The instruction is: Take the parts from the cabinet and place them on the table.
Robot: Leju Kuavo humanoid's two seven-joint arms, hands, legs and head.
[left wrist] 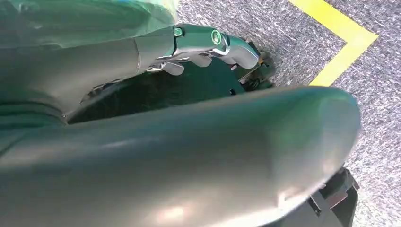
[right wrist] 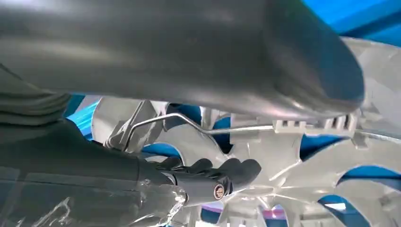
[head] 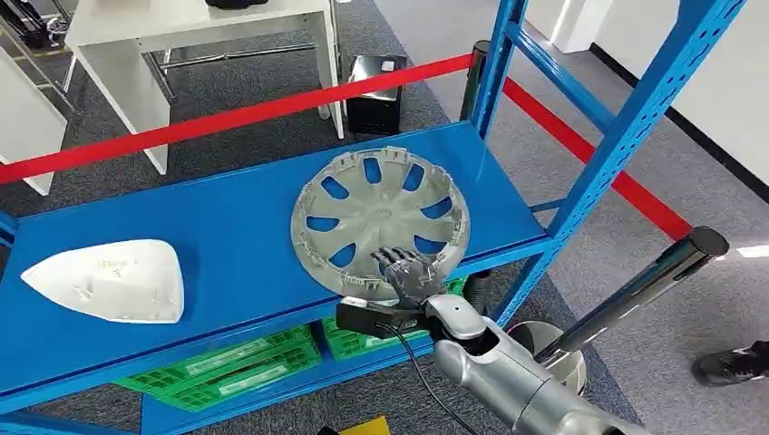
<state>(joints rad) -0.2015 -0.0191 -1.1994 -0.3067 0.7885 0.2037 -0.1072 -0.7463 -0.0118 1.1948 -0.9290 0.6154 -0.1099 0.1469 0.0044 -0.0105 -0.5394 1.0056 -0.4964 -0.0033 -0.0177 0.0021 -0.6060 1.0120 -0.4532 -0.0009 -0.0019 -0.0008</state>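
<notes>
A silver-grey hubcap lies face down on the blue shelf, its near rim reaching the shelf's front edge. My right hand is at that near rim, with dark fingers lying on the hubcap's inner face. In the right wrist view the hubcap lies beyond both the thick thumb and the curled fingers, so the hand does not hold the rim yet. A white mirror cover lies at the shelf's left end. My left hand hangs over the carpet, its fingers bent and holding nothing.
Blue rack uprights stand to the right of the hubcap. Red barrier tape runs behind the shelf to a dark post. Green crates sit on the lower shelf. A white table stands beyond. A person's shoe is at the far right.
</notes>
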